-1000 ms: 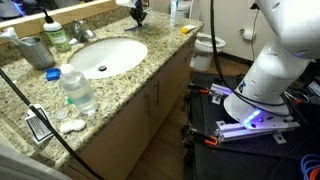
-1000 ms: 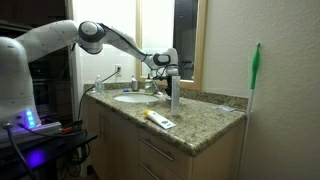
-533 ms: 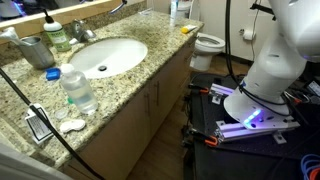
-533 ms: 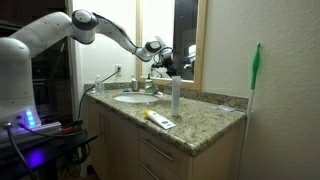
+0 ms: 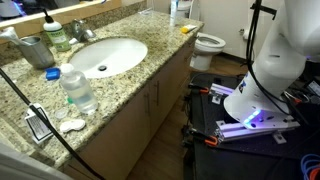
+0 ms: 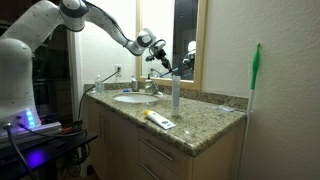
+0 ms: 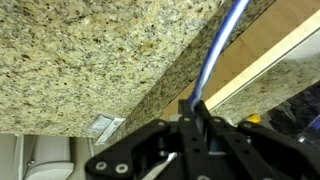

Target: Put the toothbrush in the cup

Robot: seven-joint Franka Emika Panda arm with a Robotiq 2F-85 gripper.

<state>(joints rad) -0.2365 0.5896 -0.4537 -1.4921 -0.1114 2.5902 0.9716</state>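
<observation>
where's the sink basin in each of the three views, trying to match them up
In an exterior view: sink upper left, a white oval beside the faucet.
In an exterior view: sink left of centre, a flat oval toward the counter's far end.
Wrist view: not in it; the tool grips the toothbrush, granite behind.
Shared landmark: the speckled granite counter.
</observation>
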